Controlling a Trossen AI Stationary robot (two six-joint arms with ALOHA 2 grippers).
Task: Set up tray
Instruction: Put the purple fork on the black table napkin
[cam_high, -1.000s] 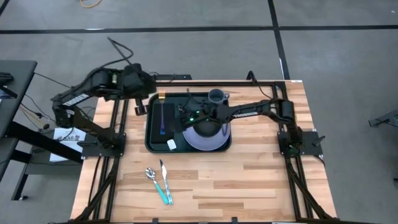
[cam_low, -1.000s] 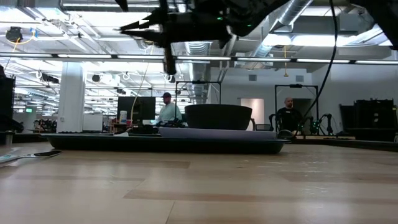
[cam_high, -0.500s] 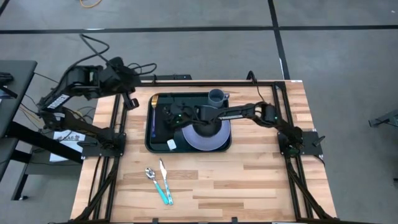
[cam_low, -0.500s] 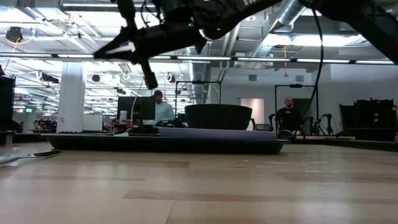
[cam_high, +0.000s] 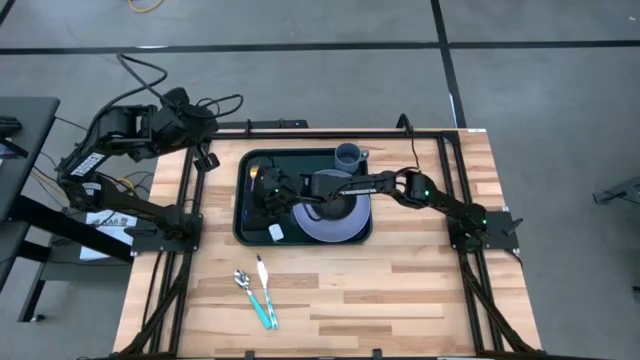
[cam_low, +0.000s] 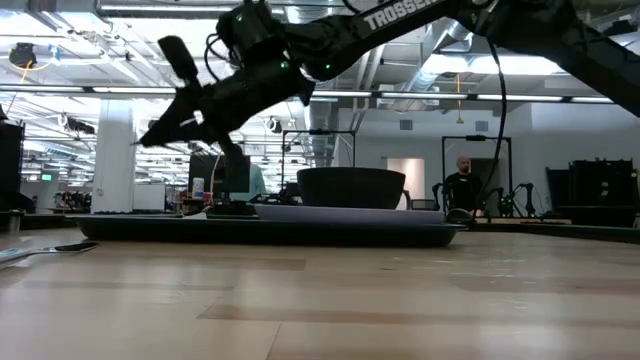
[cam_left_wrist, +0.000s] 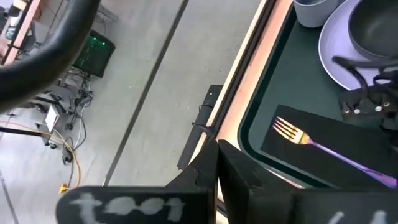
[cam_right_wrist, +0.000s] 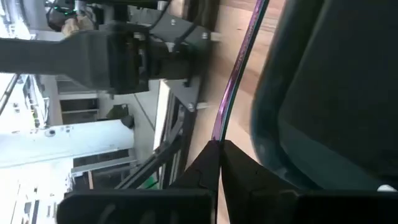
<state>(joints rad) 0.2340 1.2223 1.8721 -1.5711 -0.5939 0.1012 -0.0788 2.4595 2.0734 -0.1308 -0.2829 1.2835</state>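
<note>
Over the tray (cam_high: 243, 225), the right hand (cam_high: 266, 187) reaches low, fingers pinching a purple fork (cam_left_wrist: 323, 147).

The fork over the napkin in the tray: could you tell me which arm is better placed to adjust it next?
Right, probably. The right gripper reaches across the plate and holds the fork over the black napkin at the tray's left end. The left gripper is off the table's far-left corner.

The pale butcher-block wooden table (cam_high: 400, 280) shows a smooth, striped grain at lower centre. On it, the large dark green plastic tray (cam_left_wrist: 273, 74) has a smooth, slightly glossy rim. Lower right, a fork with shiny gold-toned metal tines and glossy purple handle (cam_left_wrist: 311, 144) is held above matt black cloth (cam_left_wrist: 348, 140).
</note>
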